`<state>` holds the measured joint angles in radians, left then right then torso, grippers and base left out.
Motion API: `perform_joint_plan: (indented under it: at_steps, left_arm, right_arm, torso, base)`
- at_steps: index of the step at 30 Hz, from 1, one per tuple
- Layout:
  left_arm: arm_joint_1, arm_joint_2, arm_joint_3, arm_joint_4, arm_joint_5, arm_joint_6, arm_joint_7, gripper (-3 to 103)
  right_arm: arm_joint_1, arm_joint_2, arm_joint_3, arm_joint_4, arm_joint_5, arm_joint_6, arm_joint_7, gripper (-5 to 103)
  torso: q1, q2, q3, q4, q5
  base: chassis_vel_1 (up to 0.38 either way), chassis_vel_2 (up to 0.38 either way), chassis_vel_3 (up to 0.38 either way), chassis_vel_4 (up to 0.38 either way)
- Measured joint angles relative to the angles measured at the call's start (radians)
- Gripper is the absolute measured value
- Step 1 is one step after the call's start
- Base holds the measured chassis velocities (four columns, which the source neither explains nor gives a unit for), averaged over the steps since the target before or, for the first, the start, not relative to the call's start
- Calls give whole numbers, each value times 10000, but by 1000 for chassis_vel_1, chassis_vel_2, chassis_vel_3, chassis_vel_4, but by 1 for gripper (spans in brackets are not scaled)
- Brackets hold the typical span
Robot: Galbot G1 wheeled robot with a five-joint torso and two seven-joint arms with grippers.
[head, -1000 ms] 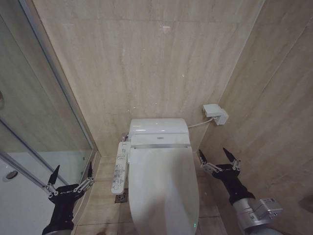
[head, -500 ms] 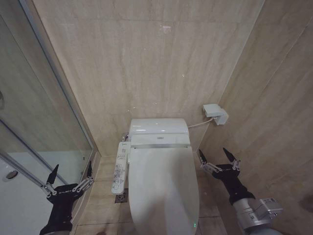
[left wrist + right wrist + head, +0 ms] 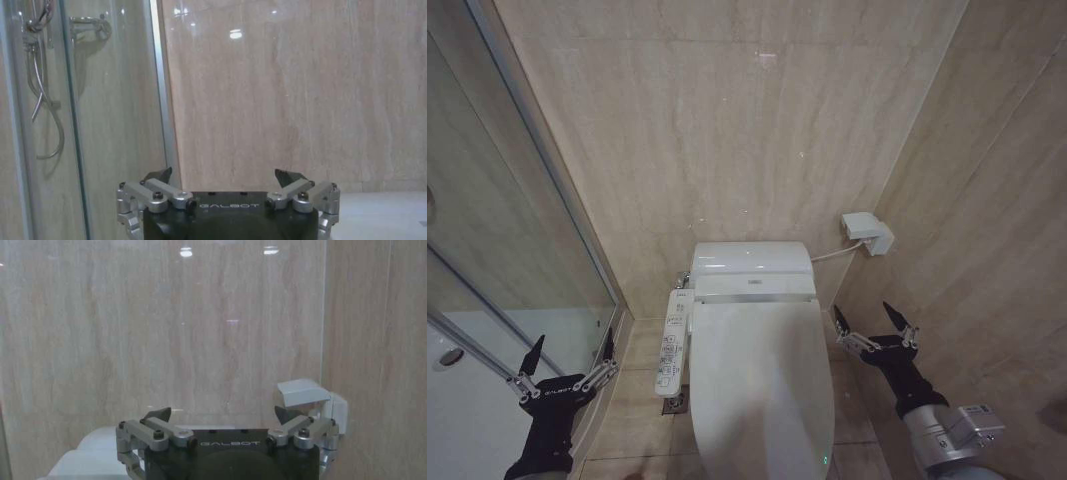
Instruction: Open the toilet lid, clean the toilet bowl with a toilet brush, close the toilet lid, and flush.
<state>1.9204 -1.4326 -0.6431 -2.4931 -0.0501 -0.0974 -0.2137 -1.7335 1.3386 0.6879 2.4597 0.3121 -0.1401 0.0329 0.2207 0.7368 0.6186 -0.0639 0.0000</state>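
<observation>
The toilet lid [image 3: 762, 385] is a glossy white oval lying shut over the toilet bowl, which it hides. A long white button panel [image 3: 671, 343] runs along the bowl's left side. My left gripper [image 3: 573, 342] hangs open and empty left of the toilet, well above the floor by the shower glass. On the toilet's other side, close to the side wall, my right gripper [image 3: 865, 314] is open and empty too. Each wrist view shows its own gripper, left [image 3: 223, 173] and right [image 3: 222, 412], with the fingers spread. The toilet brush is out of view.
A glass shower door [image 3: 517, 230] with a metal frame stands close on the left, a shower hose [image 3: 40, 100] behind it. A white wall box [image 3: 868, 232] with a cable sits on the right wall above the tank [image 3: 752, 258]. Tiled walls hem in the toilet.
My left arm has shifted very slightly higher and to the left. The right arm and the toilet look the same.
</observation>
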Motion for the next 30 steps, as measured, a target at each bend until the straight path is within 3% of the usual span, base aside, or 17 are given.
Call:
perform_joint_plan:
  at_steps: [30]
  left_arm:
    - [-3, 0, 7, 29, 12, -4, 3, 100]
  right_arm:
    - [0, 0, 0, 0, 0, 0, 0, 100]
  torso:
    - [0, 0, 0, 0, 0]
  base:
    - [0, 0, 0, 0]
